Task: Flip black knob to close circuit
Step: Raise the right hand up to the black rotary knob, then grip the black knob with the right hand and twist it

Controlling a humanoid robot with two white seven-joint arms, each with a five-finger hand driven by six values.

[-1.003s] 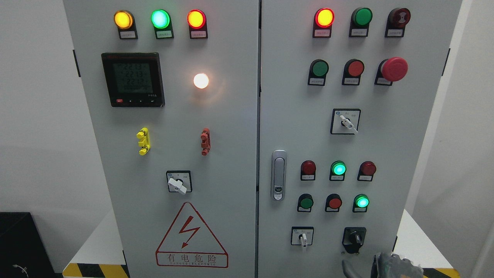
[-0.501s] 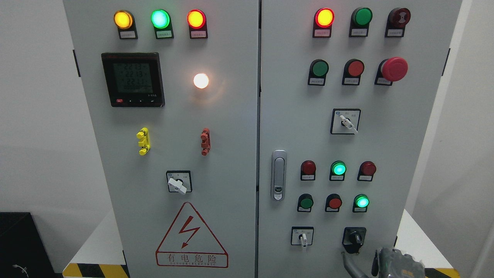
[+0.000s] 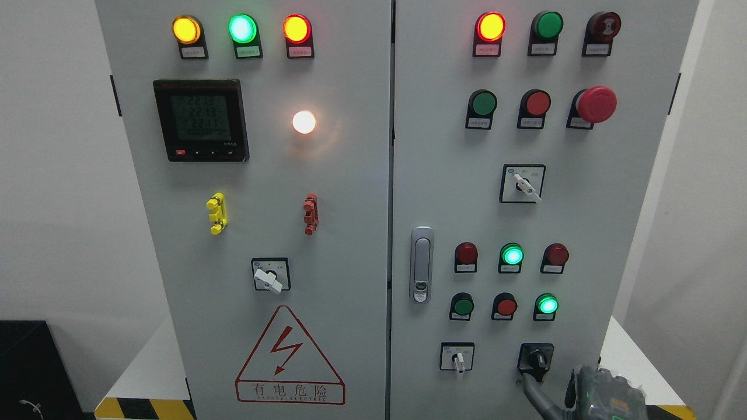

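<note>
The black knob (image 3: 536, 360) sits at the lower right of the grey cabinet's right door (image 3: 443, 204), its handle pointing down. My right hand (image 3: 583, 394) comes up from the bottom edge, just below and right of the knob. One grey finger (image 3: 536, 392) stretches up with its tip right under the knob; I cannot tell if it touches. The hand holds nothing. The left arm is out of view.
A white selector switch (image 3: 458, 357) sits left of the knob. Green and red buttons (image 3: 505, 305) are in rows above it. A door latch (image 3: 421, 264) is at the door's left edge. A red mushroom button (image 3: 595, 104) sticks out higher up.
My right hand has risen from the bottom edge toward the black knob. Its extended finger now reaches the knob's underside. The knob has not turned.
</note>
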